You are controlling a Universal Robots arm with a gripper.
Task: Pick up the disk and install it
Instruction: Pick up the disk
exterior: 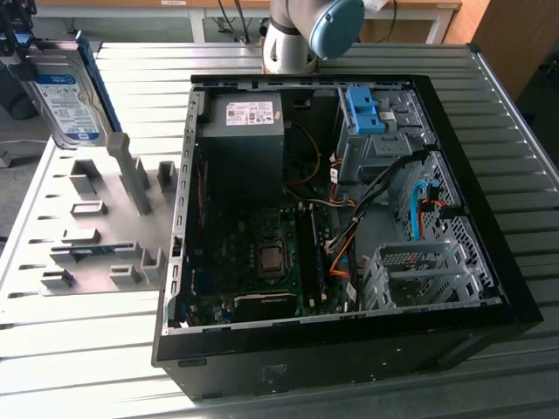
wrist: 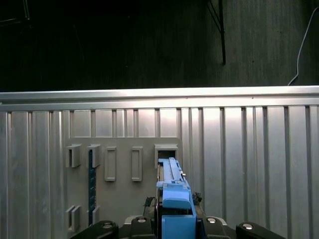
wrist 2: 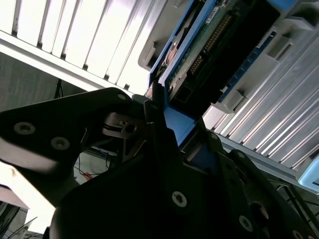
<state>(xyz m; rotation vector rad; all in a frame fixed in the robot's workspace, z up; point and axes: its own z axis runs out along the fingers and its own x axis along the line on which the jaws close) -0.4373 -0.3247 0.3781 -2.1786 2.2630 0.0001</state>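
Disk (exterior: 63, 100) in the grip: you have it standing on edge, slightly tilted, over the far end of the grey fixture plate (exterior: 96, 253), near the table (exterior: 87, 367) edge at the exterior view's left. Its white and blue label faces the exterior camera. Whether its lower edge touches the plate or hangs just above it, you cannot tell.

The gripper (exterior: 19, 39) sits at the disk's upper end, with its jaws closed narrow on the drive. In the first wrist view dark fingers (wrist: 149, 201) flank the blue side rail, and the disk (wrist: 172, 174) runs edge-on toward a slot in the plate (wrist: 124, 199). In the second wrist view you see the green circuit-board side of the disk (wrist 2: 199, 50) above the gripper (wrist 2: 164, 124).

The open computer case (exterior: 349, 358) lies just beside the plate toward the exterior view's right — well apart from the disk. A bare blue bracket (exterior: 365, 109) sits in its far bay.
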